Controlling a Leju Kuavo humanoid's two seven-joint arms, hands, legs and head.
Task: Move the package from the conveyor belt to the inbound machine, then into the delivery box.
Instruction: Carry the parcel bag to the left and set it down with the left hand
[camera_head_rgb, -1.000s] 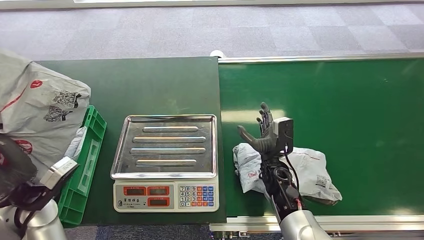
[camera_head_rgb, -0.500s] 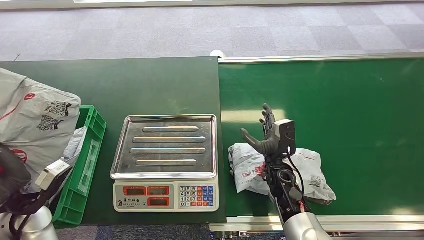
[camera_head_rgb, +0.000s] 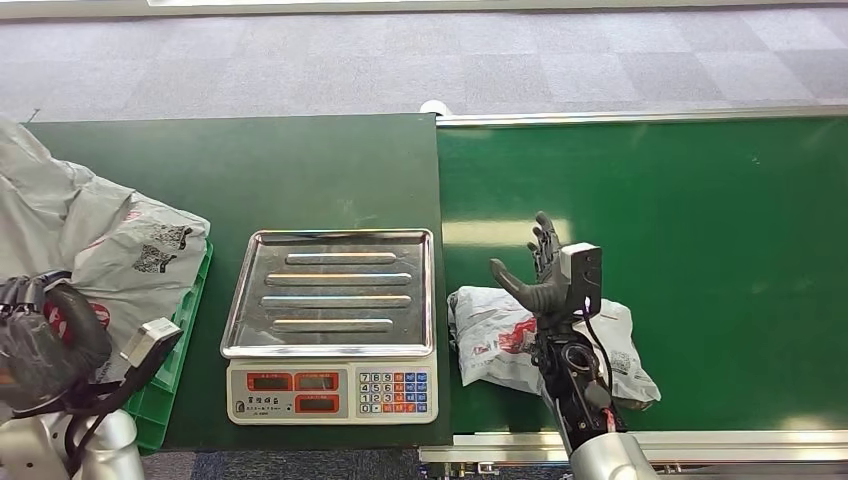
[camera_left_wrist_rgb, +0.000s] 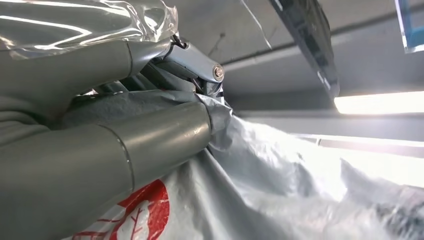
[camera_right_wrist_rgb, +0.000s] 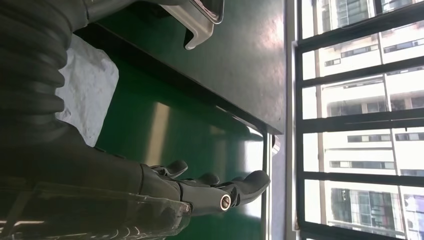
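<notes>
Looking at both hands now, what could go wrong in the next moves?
The right hand is open above the grey package on the conveyor belt; a late grasp could miss it. The left hand holds another grey package over the green crate; that soft bag may catch on the rim or slip out.

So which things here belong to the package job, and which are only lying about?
Belong to the job:
- grey package on the green conveyor belt
- weighing scale
- green crate
- right hand, open above the package
- left hand, gripping another grey bag

Lying about:
- grey carpet floor
</notes>
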